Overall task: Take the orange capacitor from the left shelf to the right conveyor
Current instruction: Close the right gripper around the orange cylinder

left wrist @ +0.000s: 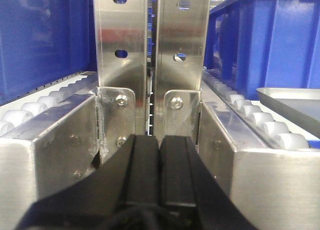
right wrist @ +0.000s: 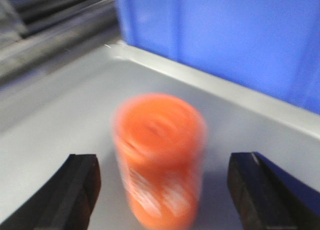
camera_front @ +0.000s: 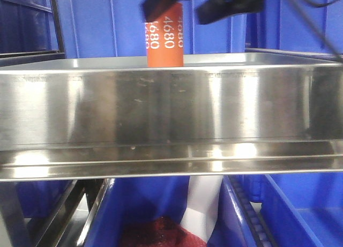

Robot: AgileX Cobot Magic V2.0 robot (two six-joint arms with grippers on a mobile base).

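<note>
Item 1: orange capacitor (camera_front: 165,38). It stood upright on the floor of the left shelf (camera_front: 161,107), behind the tall reflective front lip, with "4680" in white down its side. In the front view I saw only its upper part above the lip. In the right wrist view the capacitor (right wrist: 160,160) was blurred. It sat on the pale grey shelf floor (right wrist: 55,135), well inside the raised back rim.

Item 2: right fingers (right wrist: 77,190). They were spread wide, one on each side of the capacitor, with bare shelf floor showing in both gaps, so they gripped nothing. From the front, the right fingers (camera_front: 225,6) hung at the level of the capacitor's top. The nearer dark finger overlapped its upper edge in that view, and I could not tell whether it touched.

Item 3: left fingers (left wrist: 145,170). They were pressed together with only a thin seam between them and held nothing. They pointed at two steel uprights (left wrist: 120,50) bolted side by side.

Item 4: roller tracks (left wrist: 30,110). White rollers ran along both sides of the uprights.

Item 5: blue bins (camera_front: 107,22). They stood behind the shelf, and more sat below it. One lower bin held something dark red (camera_front: 161,233) beside a white object (camera_front: 203,204).

Item 6: metal tray (left wrist: 295,98). It was shallow, and only a corner showed at the right edge of the left wrist view.
</note>
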